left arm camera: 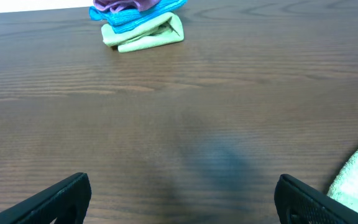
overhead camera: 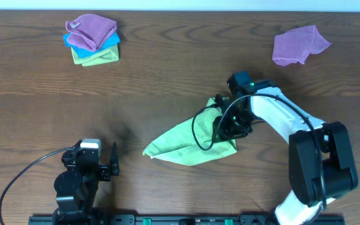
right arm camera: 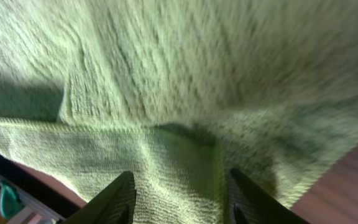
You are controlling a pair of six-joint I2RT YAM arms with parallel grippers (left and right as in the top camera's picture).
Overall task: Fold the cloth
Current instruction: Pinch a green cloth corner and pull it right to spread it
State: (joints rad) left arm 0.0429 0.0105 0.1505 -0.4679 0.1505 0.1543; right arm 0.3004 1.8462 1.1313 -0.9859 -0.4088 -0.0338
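Cloth is the thing to fold here, and the green cloth (overhead camera: 183, 147) lies in the middle of the table (overhead camera: 167, 62), a bit to the right. Its left part is flat and comes to a point. Its right part is bunched up under the right arm.

The right gripper (right arm camera: 179, 193) is down on that bunched part. In the right wrist view a thick strip of cloth sits between its two fingers, and more cloth hangs right in front of the camera. So I think it is closing on an edge, to lift that side and lay it over the flat side.

The left gripper (left arm camera: 182, 199) is near the front edge of the table, well apart from the green cloth. Its fingers are spread wide with nothing between them. I think it waits there so it is out of the way.

A pile of folded cloths (overhead camera: 92, 40) sits at the far left. That may be where done ones go. A crumpled purple cloth (overhead camera: 299, 45) lies at the far right, not folded yet.

The fold looks just begun.
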